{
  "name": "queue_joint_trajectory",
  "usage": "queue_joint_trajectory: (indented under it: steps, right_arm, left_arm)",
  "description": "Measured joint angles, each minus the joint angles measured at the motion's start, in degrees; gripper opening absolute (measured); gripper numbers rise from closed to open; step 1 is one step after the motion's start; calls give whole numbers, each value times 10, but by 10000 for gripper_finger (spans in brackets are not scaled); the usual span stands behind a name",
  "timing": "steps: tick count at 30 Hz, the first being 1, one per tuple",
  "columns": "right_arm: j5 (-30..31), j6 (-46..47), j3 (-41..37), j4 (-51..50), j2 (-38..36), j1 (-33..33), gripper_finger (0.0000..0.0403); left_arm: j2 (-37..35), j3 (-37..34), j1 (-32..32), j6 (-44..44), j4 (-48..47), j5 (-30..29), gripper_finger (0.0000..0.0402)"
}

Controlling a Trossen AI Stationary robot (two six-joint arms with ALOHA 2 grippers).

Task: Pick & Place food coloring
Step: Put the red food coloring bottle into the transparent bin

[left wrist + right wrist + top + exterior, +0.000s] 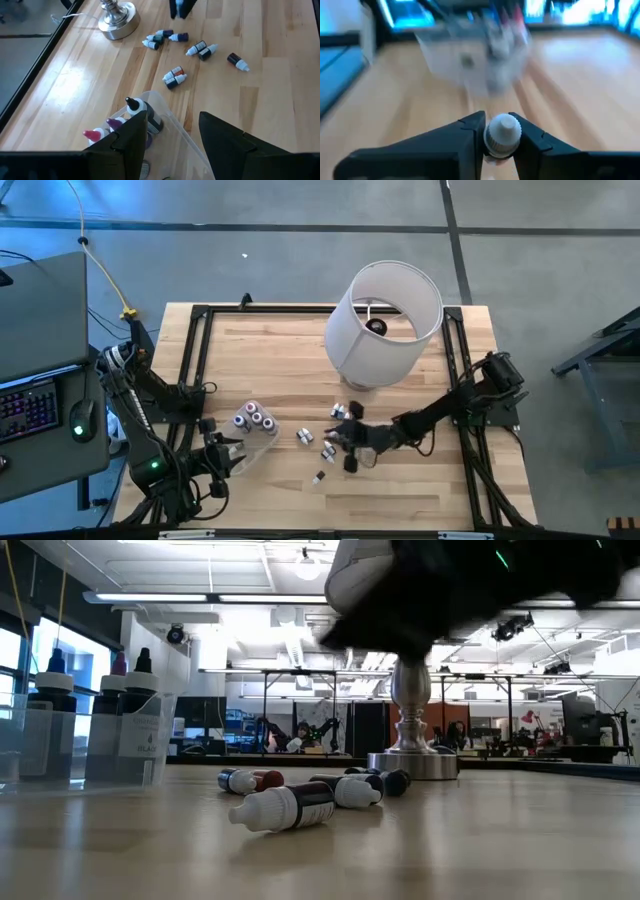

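Right gripper (502,140): fingers closed on one food coloring bottle (503,134), white cap pointing up and back toward the wrist camera; positioned over the middle of the desk (400,490), near the loose bottles.
Held bottle: clamped between the two dark fingers, contact on both sides below the cap.
Left gripper (172,132): fingers open, gripping nothing; positioned at the near left part of the desk, beside the clear tub (172,127).
Clear tub: on the left part of the desk; contains several bottles standing upright (254,419), with dark and pink caps visible.
Loose bottles (175,78): lying on their sides on the desk between the tub and the lamp, in small groups; one bottle (319,477) lies apart, nearer the front edge.
Lamp (383,323): white shade on a metal base (117,20), standing at the back of the desk, behind the loose bottles.
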Motion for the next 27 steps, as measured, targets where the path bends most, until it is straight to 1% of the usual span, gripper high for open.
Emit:
queue_joint_trajectory:
  steps: [2,5,10,13,17,21,23,27]
  right_arm:
    - [-17,-57,69,-17,14,-5,79]
    - [-64,-112,185,-62,65,-17,77]
    - [-128,-120,377,-140,200,-39,60]
    - [-136,-130,484,-194,277,-47,63]
    - [-114,-129,604,-242,356,-55,74]
    - [-125,-116,678,-276,402,-62,75]
    - [-132,-117,691,-293,415,-66,75]
    - [-140,-115,692,-307,421,-70,84]
  left_arm:
    - [0,0,0,4,0,0,176]
    - [0,0,0,11,1,0,176]
    - [0,0,0,14,2,0,176]
    - [0,0,0,13,5,0,176]
    - [0,0,0,13,7,3,176]
    - [0,0,0,9,7,3,176]
    - [0,0,0,-11,7,3,176]
    - [0,0,0,-36,8,1,176]
